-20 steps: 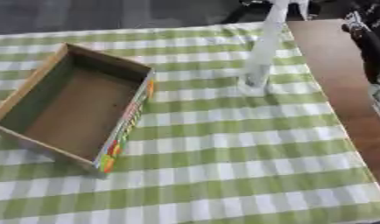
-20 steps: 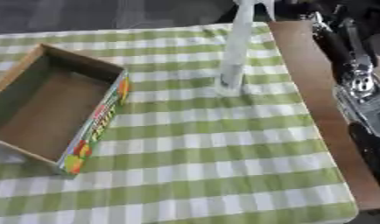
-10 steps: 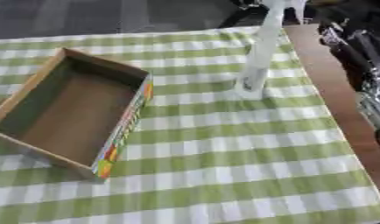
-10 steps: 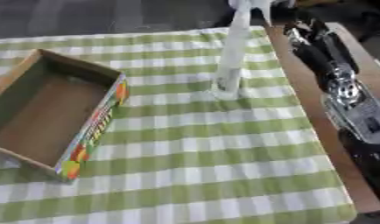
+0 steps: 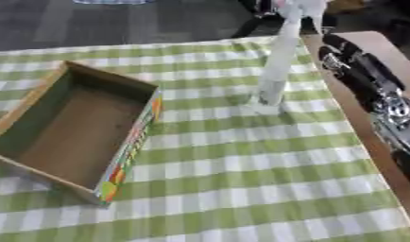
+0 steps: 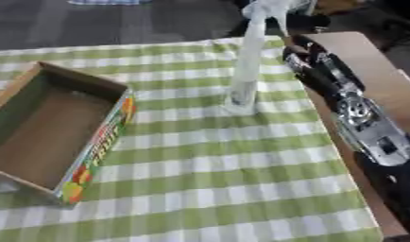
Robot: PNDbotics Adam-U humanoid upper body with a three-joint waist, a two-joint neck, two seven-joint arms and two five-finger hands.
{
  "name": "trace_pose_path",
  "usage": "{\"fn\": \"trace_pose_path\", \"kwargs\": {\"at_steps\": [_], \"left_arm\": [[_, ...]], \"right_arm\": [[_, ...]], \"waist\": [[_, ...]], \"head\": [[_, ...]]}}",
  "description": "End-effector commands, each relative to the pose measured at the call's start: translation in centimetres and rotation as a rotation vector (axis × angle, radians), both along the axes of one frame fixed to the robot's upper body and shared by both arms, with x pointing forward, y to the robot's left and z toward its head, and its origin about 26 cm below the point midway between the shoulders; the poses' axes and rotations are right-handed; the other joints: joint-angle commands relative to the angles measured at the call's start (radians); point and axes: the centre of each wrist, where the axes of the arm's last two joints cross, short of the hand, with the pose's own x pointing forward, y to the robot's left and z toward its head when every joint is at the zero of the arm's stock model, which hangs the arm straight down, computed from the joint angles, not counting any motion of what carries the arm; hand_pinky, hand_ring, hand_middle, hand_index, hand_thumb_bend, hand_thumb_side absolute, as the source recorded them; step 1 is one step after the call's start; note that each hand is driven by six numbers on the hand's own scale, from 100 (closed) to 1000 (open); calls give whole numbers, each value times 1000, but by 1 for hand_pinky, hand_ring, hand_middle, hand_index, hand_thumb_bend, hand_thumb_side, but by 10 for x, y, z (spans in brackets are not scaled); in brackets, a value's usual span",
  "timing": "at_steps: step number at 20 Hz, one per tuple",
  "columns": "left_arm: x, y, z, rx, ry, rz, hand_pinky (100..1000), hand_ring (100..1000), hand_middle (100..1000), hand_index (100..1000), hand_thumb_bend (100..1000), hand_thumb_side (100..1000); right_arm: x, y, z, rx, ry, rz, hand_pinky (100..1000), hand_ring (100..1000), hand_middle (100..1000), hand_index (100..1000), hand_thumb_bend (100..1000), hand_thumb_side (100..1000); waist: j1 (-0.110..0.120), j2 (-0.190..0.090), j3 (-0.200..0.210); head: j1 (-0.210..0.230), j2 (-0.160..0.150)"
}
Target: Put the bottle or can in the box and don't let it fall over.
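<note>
Standing bottle (image 6: 245, 66) w/ box (image 5: 72, 130) apart

Even, diffuse overhead light; both views soft and motion-blurred throughout. Checked cloth (image 5: 241, 160) brightly lit, floor beyond dim. The box (image 5: 72, 132) interior lies in shade, its far wall darkest. Small highlights glint on the silver arm joints (image 6: 365, 120). The tall pale bottle (image 5: 278, 66) smears toward the top edge.
</note>
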Motion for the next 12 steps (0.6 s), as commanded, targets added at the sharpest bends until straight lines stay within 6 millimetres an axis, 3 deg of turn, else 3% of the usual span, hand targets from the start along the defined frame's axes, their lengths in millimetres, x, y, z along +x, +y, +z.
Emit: {"fn": "trace_pose_path", "kwargs": {"at_steps": [1,12], "left_arm": [[1,5,10,36,-11,-10,1000,567,740,815,175,832],[3,4,11,36,-13,-21,1000,566,741,816,174,835]], "right_arm": [[-1,-2,16,-57,-20,9,940,976,1000,995,100,650],[3,5,18,-70,-6,32,949,989,1000,1000,100,657]], "waist": [[0,-10,2],[-1,-5,15]], "head": [[-4,-12],[-6,-15]]}}
